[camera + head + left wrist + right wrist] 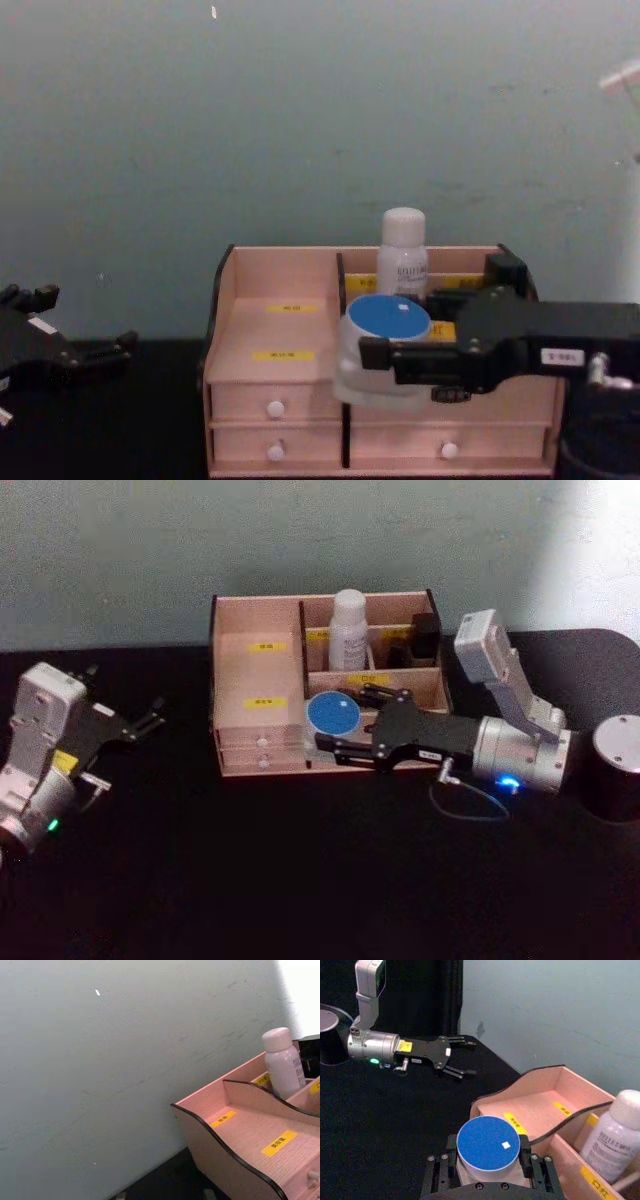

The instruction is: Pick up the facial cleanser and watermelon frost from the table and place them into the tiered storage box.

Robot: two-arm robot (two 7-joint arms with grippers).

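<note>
The right claw (337, 718) is clamped on the watermelon frost (333, 712), a squat clear jar with a flat blue lid, at the low front compartment of the light wooden tiered storage box (258, 675) (whether the jar rests there, I cannot tell). The facial cleanser (348, 630), a tall white bottle, stands upright in a rear compartment. The left claw (472, 1057), fingers spread and empty, hangs over the black surface (300, 860), well left of the box.

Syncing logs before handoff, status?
Left gripper open, parked left. Right gripper shut on watermelon frost, at tiered storage box front compartment. Facial cleanser in rear compartment. Nothing blocking.
</note>
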